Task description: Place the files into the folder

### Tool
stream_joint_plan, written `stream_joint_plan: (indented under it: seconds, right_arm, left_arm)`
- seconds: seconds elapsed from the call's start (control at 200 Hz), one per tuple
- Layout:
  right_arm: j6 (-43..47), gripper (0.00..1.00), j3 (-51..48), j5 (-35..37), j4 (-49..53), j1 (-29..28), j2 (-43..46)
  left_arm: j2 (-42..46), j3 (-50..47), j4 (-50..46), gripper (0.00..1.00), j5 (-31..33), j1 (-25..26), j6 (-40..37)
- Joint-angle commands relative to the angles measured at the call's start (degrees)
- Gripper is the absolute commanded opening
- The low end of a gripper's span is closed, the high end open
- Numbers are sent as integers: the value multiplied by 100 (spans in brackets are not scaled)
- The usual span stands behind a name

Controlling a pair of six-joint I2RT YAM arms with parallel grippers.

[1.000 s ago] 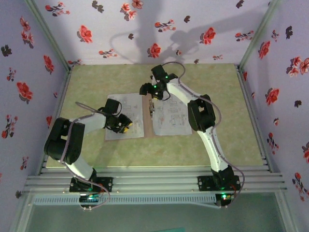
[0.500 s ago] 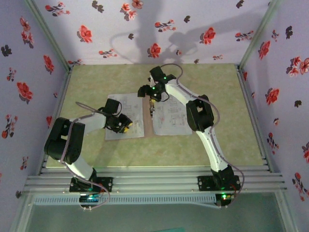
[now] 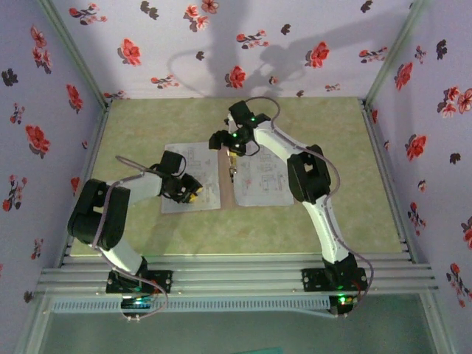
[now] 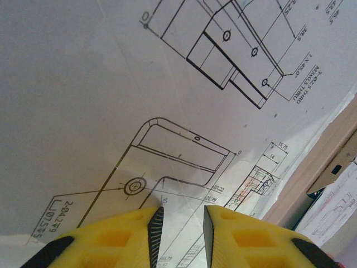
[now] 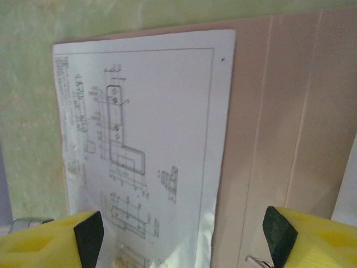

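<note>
1. Purple walls (image 3: 147,44) printed with red and dark flowers are being seen closing round a pale green marbled worktop (image 3: 147,125) on three sides.
2. The tan-brown folder (image 3: 226,188) is being left lying open and flat near the middle of the worktop. Its bare card is being shown as a strip running from near to far between two paper sheets.
3. The left sheet (image 3: 193,164), white and printed with fine technical drawings and dimensions, is being carried on the folder's left flap. The right sheet (image 3: 262,181), printed in the same manner, is being carried on the right flap.
4. The left arm (image 3: 136,186) is being stretched in from the left over the left sheet (image 4: 83,84), and the left jaws are being held low at that sheet's near right part. Their yellow fingertips (image 4: 128,234) are being kept only narrowly apart with nothing between them, and the drawing is being seen through the gap. Whether the paper is being touched cannot be told.
5. The right arm (image 3: 306,177) is being arched over the right sheet, and the right jaws are being held above the far end of the tan strip. They are being spread wide and nothing is being gripped. In the right wrist view, the left sheet (image 5: 156,111) and the bare folder card (image 5: 279,111) just beside it are being framed between them.
</note>
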State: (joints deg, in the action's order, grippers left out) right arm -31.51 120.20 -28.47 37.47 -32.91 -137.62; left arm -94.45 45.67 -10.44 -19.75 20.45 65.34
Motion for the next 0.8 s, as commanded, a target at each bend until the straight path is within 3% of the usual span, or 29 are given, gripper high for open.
stream_joint_plan:
  seconds: [0.0,0.29,0.395,0.485,0.615,0.795]
  right_arm:
    - [147,78,-177,-89,-123,-82,455]
    - [-179,78,-1331,-102,-679,-181,1132]
    - [-343,78,-1929,404,-1005,-181,1681]
    - [-623,78,-2222,1335,-922,-172,2176]
    - [-1672,78,-2999,2154,-1134,-146,2885]
    - [-3980,71,-4555,1942,-2532,-180,3582]
  left_arm:
    - [-236,-127,-169,28,112,-20,-140]
    - [-310,-54,-178,28,103,-22,-154]
    - [-324,-31,-187,28,95,-18,-171]
    - [-337,-23,-187,28,90,-14,-177]
    - [-339,-10,-188,28,72,3,-185]
    - [-354,-23,-141,28,16,30,-171]
